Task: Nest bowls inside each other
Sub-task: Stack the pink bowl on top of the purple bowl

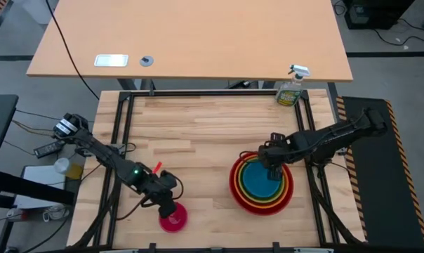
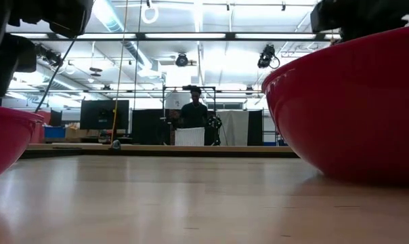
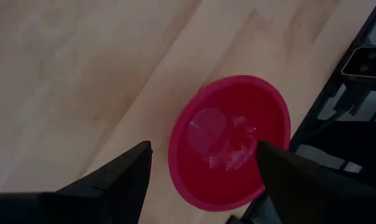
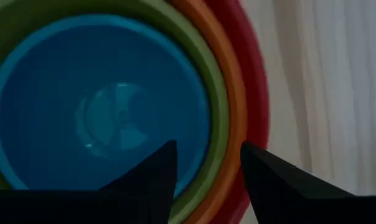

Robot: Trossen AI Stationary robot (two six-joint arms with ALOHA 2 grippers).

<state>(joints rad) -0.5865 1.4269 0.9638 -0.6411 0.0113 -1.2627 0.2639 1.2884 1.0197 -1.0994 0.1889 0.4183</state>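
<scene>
A small pink bowl [image 1: 174, 219] [image 3: 228, 143] stands upright on its base near the table's near edge, left of centre. My left gripper [image 1: 167, 205] [image 3: 203, 167] hovers just above it, open and clear of it. At the right stands a nested stack [image 1: 261, 185]: a blue bowl [image 4: 101, 99] inside green and orange ones, all in a red bowl [image 2: 353, 102]. My right gripper [image 1: 274, 170] [image 4: 208, 171] hangs open above the stack's far right rim, holding nothing.
A spray bottle [image 1: 291, 90] stands at the table's far right edge. Black frame rails [image 1: 121, 119] run along the table's left and right sides. Bare wood [image 1: 198, 133] lies between the two bowls and beyond them. A person [image 2: 193, 112] stands far back in the room.
</scene>
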